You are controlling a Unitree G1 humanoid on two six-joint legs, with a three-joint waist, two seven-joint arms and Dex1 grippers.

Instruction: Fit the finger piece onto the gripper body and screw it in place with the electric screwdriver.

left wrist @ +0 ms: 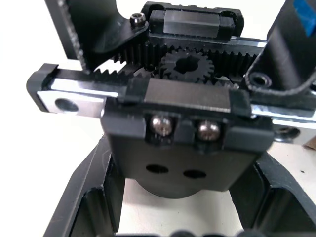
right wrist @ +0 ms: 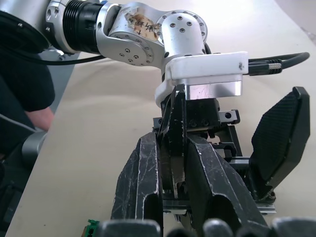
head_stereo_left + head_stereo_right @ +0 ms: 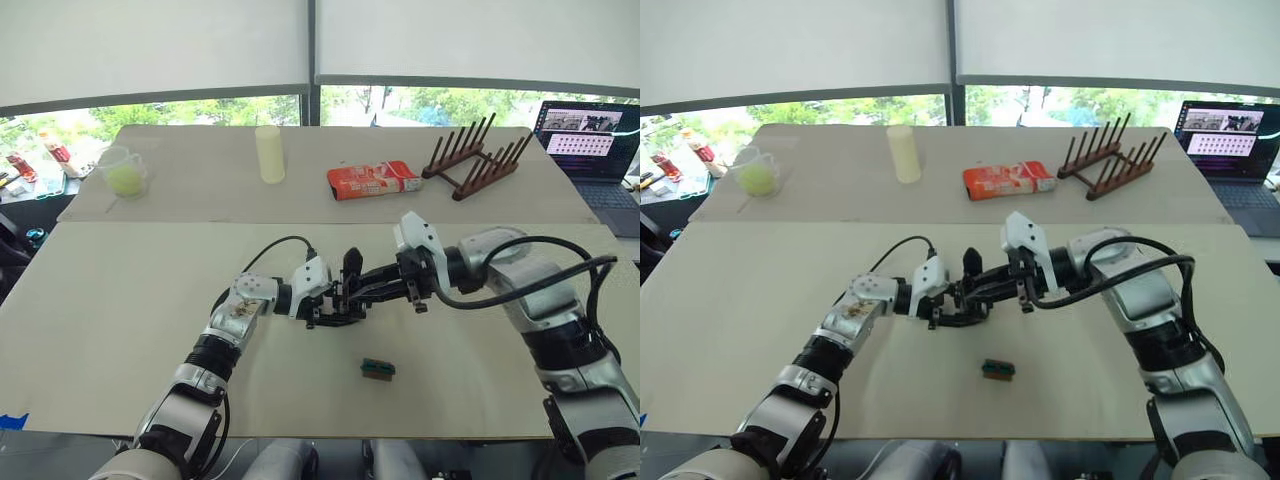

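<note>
- At the centre of the desk (image 3: 120,330), the two end effectors meet over the gripper body (image 3: 338,312), which rests on the desk surface.
- The left end effector (image 3: 322,300) reaches in from the robot's left. Its fingers (image 1: 94,197) flank the lower block of the gripper body, one on each side; the left wrist view places the block between them, so the left end effector pinches the gripper body.
- In the left wrist view, the gripper body (image 1: 182,128) shows a toothed gear between two toothed racks, silvery rails on both sides, two silvery screw heads on its front face and two dark holes below them.
- One upright, pointed black finger (image 3: 352,266) stands on the gripper body, on the side away from the robot.
- The right end effector (image 3: 352,294) reaches in from the robot's right. Its fingers (image 2: 143,182) are pressed close together on a thin, flat black part, the finger piece (image 2: 176,123), held upright against the gripper body.
- In the right wrist view, the upright finger of the gripper body (image 2: 279,138) stands just beside the right end effector.
- A small green-and-brown block (image 3: 377,369) lies on the desk nearer the robot than the gripper body, apart from both arms.
- At the far side of the desk lie a measuring cup (image 3: 123,172) with yellow contents, a pale cylinder (image 3: 269,153), a red-and-white packet (image 3: 372,180) and a wooden rack (image 3: 474,160).
- A laptop (image 3: 590,140) stands open at the far right.
</note>
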